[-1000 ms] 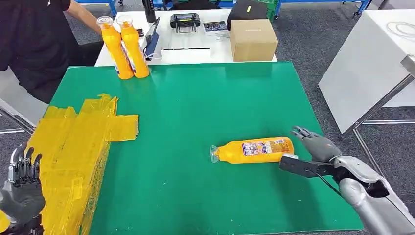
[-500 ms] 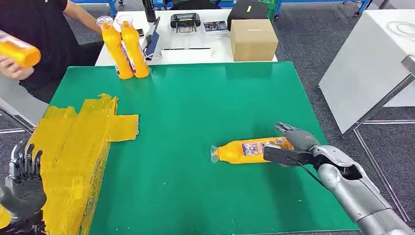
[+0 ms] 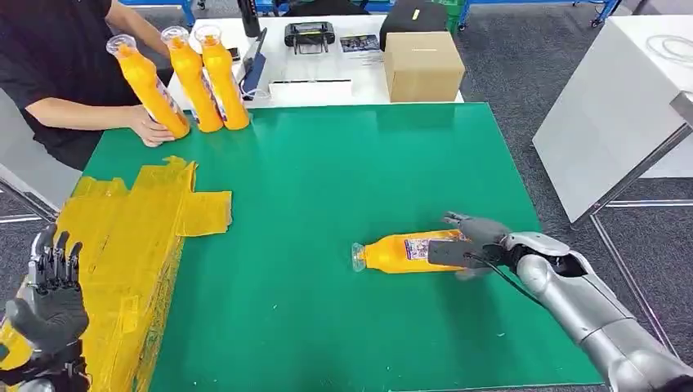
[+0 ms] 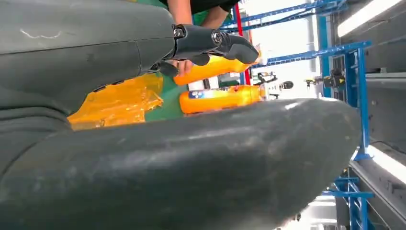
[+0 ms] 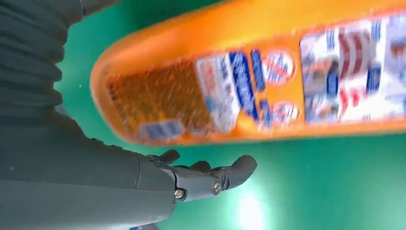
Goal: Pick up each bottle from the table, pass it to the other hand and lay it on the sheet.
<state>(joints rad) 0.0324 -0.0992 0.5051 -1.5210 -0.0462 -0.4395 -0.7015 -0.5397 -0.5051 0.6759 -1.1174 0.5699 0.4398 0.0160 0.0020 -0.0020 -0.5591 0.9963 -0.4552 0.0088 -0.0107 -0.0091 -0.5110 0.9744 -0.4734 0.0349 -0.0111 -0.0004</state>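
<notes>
An orange bottle point(image 3: 398, 251) with a printed label lies on its side on the green mat point(image 3: 327, 180), cap end toward my left. My right hand point(image 3: 470, 242) straddles its base end, thumb on the near side and fingers on the far side. In the right wrist view the fingers point(image 5: 210, 179) stand a little apart from the bottle point(image 5: 249, 91), with green showing between them. My left hand point(image 3: 51, 292) hovers with fingers spread and empty at the near edge of the crumpled yellow sheet point(image 3: 131, 237). Its fingers point(image 4: 210, 40) also show in the left wrist view.
Two orange bottles point(image 3: 208, 77) stand upright at the mat's far left corner. A person's hand point(image 3: 151, 126) holds a third, tilted bottle point(image 3: 145, 86) beside them. A cardboard box point(image 3: 422, 65) sits on the white table point(image 3: 319, 86) behind. Another white table point(image 3: 613, 106) stands right.
My right hand has slid left along the lying bottle and now straddles its base. The person has brought a third bottle down beside the two at the back. My left hand shifted slightly sideways.
</notes>
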